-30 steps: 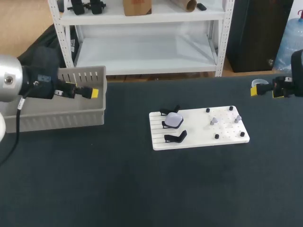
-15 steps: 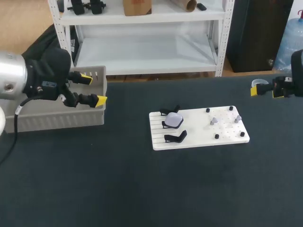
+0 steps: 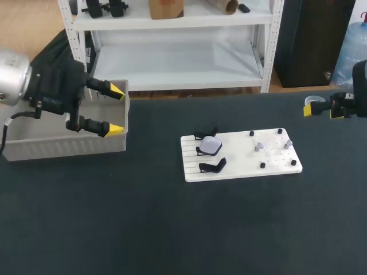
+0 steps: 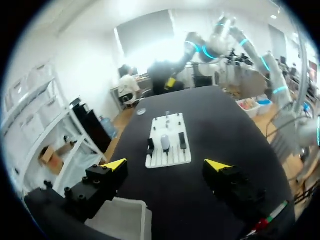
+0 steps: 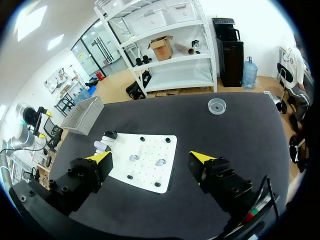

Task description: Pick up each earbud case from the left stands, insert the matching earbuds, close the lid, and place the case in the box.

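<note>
Dark, matte tabletop (image 3: pixel 172 229) fills the overhead view. At its far left sits a pale grey plastic box (image 3: pixel 63 146) with a slotted back wall. The left gripper (image 3: pixel 117 109) hangs over the box's right end, its two yellow-tipped fingers spread wide with nothing between them. Near the middle of the table lies a flat white rectangular board (image 3: pixel 241 166). Along the board's left side stand three small black angled stands (image 3: pixel 212 166), and the middle one carries a rounded, pale lilac-white earbud case (image 3: pixel 211 145). On the board's right half, two small pale earbuds (image 3: pixel 258 146) rest among short black pegs (image 3: pixel 262 165), apart from the case. Farther right, close to the table's right edge, a small clear round dish (image 3: pixel 314 101) sits just beside the right gripper (image 3: pixel 322 112). That gripper's fingers are also parted wide, and it grips nothing.
</note>
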You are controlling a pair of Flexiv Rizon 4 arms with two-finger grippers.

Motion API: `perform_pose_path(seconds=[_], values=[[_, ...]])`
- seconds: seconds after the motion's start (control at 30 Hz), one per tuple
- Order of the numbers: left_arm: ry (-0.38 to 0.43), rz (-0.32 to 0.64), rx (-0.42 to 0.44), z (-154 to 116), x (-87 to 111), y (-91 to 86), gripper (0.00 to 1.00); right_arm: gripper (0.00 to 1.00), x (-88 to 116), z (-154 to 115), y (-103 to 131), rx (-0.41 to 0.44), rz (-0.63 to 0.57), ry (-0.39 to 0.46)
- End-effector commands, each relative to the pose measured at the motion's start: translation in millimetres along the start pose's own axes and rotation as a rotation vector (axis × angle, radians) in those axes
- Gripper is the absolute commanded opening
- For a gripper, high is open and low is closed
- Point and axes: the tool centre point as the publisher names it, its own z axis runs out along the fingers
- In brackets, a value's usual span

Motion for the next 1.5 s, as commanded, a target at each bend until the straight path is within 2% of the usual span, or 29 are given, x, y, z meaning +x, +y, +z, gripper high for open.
perform_pose_path(seconds=[0.03,0.13,0.2,0.3,0.5,0.73,0.87,1.4,1.43,1.5], values=[[0.001,0.113,0.102,21.7,-5.4,7.4,1.0,1.0,-0.2,0.1,-0.4,-0.001,-0.001,0.001],[0.009,0.095,0.075,34.0,-11.3,7.4,1.0,1.0,-0.2,0.1,-0.4,-0.001,-0.001,0.001],[0.042,0.067,0.05,45.6,-16.2,5.4,1.0,1.0,-0.2,0.1,-0.4,-0.001,-0.001,0.001],[0.036,0.001,0.018,60.9,-20.0,0.7,1.0,1.0,-0.2,0.1,-0.4,-0.001,-0.001,0.001],[0.025,-0.051,0.0,90.8,-20.3,-6.6,1.0,1.0,-0.2,0.1,-0.4,-0.001,-0.001,0.001],[-0.03,-0.102,-0.016,131.9,3.0,-7.6,1.0,1.0,-0.2,0.1,-0.4,-0.001,-0.001,0.001],[-0.056,-0.17,-0.013,151.6,15.7,-5.1,1.0,1.0,-0.2,0.1,-0.4,-0.001,-0.001,0.001],[-0.058,-0.188,-0.009,154.5,17.0,-4.8,1.0,1.0,-0.2,0.1,-0.4,-0.001,-0.001,0.001],[-0.054,-0.195,-0.034,157.3,16.7,-2.1,1.0,1.0,-0.2,0.1,-0.4,-0.001,-0.001,0.001],[-0.05,-0.185,-0.025,163.9,13.5,1.7,1.0,1.0,-0.2,0.1,-0.4,-0.001,-0.001,0.001]])
